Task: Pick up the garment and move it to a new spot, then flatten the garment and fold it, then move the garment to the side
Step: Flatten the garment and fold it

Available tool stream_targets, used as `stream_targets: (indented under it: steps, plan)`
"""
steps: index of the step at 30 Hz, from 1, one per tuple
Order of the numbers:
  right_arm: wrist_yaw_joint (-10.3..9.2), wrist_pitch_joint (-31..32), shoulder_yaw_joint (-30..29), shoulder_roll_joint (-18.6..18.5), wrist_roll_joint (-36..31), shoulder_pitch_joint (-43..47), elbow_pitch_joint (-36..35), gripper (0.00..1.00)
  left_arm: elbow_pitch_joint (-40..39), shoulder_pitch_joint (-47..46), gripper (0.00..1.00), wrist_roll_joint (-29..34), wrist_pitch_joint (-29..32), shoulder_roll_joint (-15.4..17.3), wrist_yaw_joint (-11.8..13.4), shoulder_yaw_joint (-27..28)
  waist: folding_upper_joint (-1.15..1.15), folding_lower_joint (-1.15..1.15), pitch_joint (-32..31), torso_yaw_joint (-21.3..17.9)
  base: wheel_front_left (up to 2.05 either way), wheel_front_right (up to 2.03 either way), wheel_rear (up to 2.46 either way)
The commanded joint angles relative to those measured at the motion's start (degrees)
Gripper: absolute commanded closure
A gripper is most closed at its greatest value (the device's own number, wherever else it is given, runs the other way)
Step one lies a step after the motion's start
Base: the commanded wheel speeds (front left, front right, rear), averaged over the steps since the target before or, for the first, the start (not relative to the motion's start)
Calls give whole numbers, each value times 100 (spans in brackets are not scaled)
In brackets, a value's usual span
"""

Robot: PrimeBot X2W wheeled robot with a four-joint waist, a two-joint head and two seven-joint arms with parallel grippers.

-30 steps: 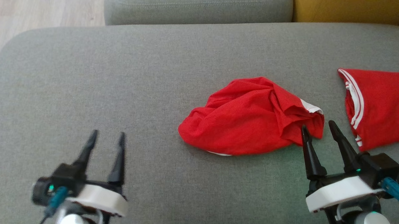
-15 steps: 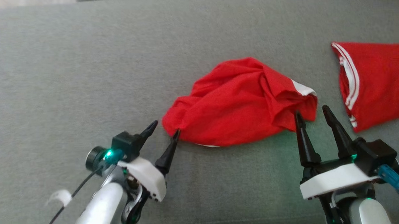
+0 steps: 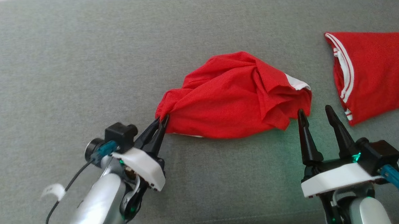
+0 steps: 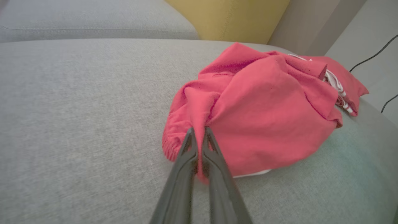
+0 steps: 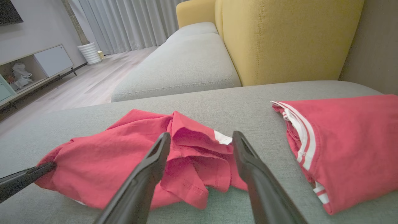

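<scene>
Grey cushion [image 3: 72,61]: broad sofa seat, bearing both red pieces.

Garment [image 3: 233,100]: red with white trim, crumpled in a loose heap on the cushion between the two grippers. One corner is drawn into a tight gather. A white edge peeks out under the heap on its near side.

Left gripper [image 3: 162,119]: clenched on the garment's gathered corner, a pinch of red cloth caught between the pressed fingers. The heap spreads ahead of it and to its right. Tips sit above the cushion.

Right gripper [image 3: 314,109]: released, fingers spread wide, nothing between them. The heap lies ahead and to its left. Its left fingertip sits just at the garment's hem; contact cannot be told.

Shirt [image 3: 376,71]: second red piece with white double stripes along one opening. It lies flat ahead and to the right of the right gripper, apart from the garment, with bare cushion between.

Backrest [image 5: 289,40]: yellow, upright, beyond the cushion ahead of the right gripper.

Floor [image 5: 90,84], curtains [image 5: 124,21], cabinet [image 5: 40,62]: farther off, to that gripper's left.

Cable [image 4: 373,56]: dark, against the pale wall beyond the shirt.
</scene>
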Motion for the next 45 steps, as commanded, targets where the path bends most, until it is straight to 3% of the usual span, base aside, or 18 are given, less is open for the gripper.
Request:
stream_targets:
  steps: [1,15,22,29,39,45]
  plan:
    - [39,-28,110,-6,48,-128,-163,0,-283,55,100,-46,-68,113,49,214,0,0,-51,67,0,0,0]
    - [39,55,-72,-3,195,43,-150,0,-2700,1928,100,-385,685,440,641,286,0,0,-240,678,0,0,0]
    - [39,119,-74,-3,262,15,-193,0,-3227,1864,100,-559,902,431,679,340,0,0,-231,610,0,0,0]
    - [39,172,-31,-3,303,-74,-236,0,-2548,975,100,-740,918,406,556,606,0,0,-132,318,0,0,0]
    - [39,131,58,-3,437,-159,-172,0,-489,-598,100,-910,669,108,482,806,0,0,99,-189,0,0,0]
    - [39,75,75,-3,452,-218,-108,0,438,-1226,100,-634,296,73,526,678,0,0,168,-276,0,0,0]
